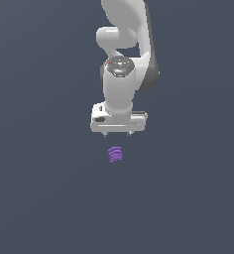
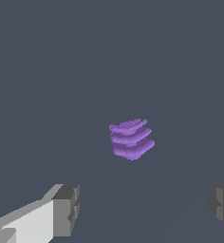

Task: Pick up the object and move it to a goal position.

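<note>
The object (image 1: 115,154) lies alone on the flat ground (image 1: 39,198), directly below the gripper (image 1: 117,134), apart from it, in line with the gap between its 2 fingers (image 2: 66,209)

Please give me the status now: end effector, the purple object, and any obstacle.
End effector open, empty, above the purple object. Object untouched on the surface, seen between the two fingers. No obstacle visible.

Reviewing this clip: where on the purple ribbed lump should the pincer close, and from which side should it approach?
Probably from straight above, closing across the middle of the purple lump. It is far narrower than the open pincer, whose fingers are still above it, and nothing stands around it.
</note>
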Robot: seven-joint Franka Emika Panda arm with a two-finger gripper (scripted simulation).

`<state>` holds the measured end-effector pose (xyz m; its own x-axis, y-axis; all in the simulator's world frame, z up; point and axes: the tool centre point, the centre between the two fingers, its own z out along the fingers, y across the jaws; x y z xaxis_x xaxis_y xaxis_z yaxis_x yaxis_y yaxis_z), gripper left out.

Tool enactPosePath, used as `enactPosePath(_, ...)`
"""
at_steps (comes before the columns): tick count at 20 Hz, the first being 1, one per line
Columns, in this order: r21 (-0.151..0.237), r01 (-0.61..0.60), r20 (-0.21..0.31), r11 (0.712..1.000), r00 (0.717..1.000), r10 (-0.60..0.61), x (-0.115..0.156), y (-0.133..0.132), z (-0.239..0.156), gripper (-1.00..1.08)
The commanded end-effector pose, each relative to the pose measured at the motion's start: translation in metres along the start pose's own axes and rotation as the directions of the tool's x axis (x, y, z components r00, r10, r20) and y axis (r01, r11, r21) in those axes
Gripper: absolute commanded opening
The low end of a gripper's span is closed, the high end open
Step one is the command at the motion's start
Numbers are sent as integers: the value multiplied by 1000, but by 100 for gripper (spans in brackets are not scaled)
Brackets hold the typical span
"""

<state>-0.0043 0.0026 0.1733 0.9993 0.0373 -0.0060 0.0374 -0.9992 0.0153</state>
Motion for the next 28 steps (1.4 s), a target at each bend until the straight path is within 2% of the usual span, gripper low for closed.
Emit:
enactPosePath(1,0,0,0,1000,1000,0,0,0,0,100)
enactPosePath(10,-4,25,-7,1000,1000,-25,7,-15,-11,100)
enactPosePath(16,-3,33,-7,999,999,-33,7,-14,-6,100)
enactPosePath(28,7,152,-7,988,988,-152,14,2,49,100)
